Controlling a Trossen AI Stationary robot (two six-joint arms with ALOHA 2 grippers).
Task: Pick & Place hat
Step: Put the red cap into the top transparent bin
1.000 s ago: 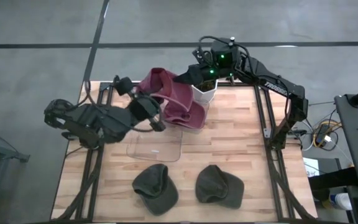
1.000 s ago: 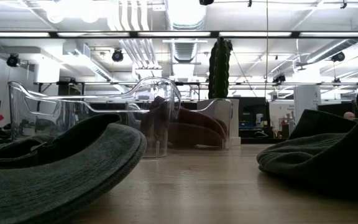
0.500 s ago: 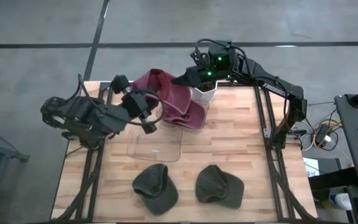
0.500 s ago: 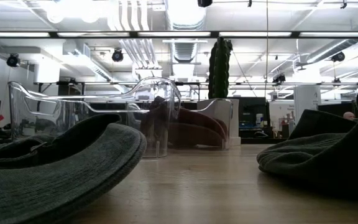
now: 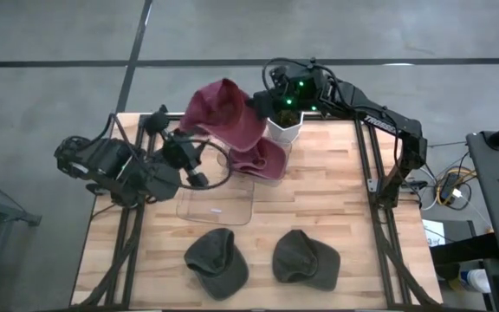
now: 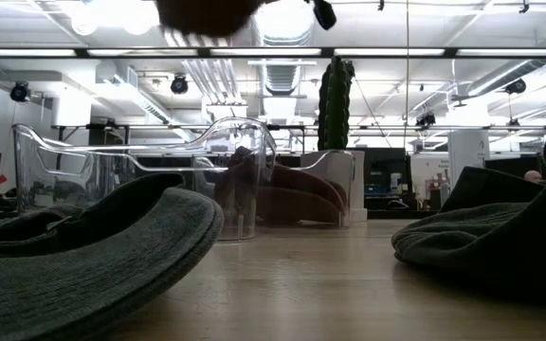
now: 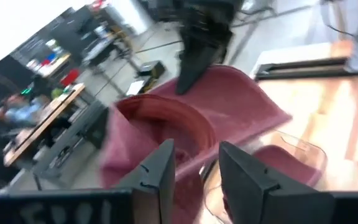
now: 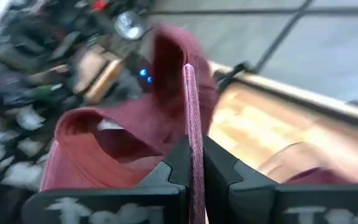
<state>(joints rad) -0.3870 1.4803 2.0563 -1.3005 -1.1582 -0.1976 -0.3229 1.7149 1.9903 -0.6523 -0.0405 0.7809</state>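
**Left tool lets go; red hat hangs from the right tool alone**

Nearest the camera end of the tabletop (image 5: pixel 319 208), two olive hats (image 5: pixel 217 263) lie side by side, untouched. Beyond them stand two clear bins, the nearer one empty, the farther one with another red hat (image 5: pixel 262 160) inside. The left tool (image 5: pixel 196 165) has drawn back beside the bins, its fingers (image 7: pixel 160 174) now parted and empty, where a second ago they were at the cloth. Farthest off, the right tool (image 5: pixel 262 102) stays clenched on the brim of the lifted red hat (image 5: pixel 223 114), now spread high above the bins' far end. Judging from this, the handover is done, and placing falls to the right arm.
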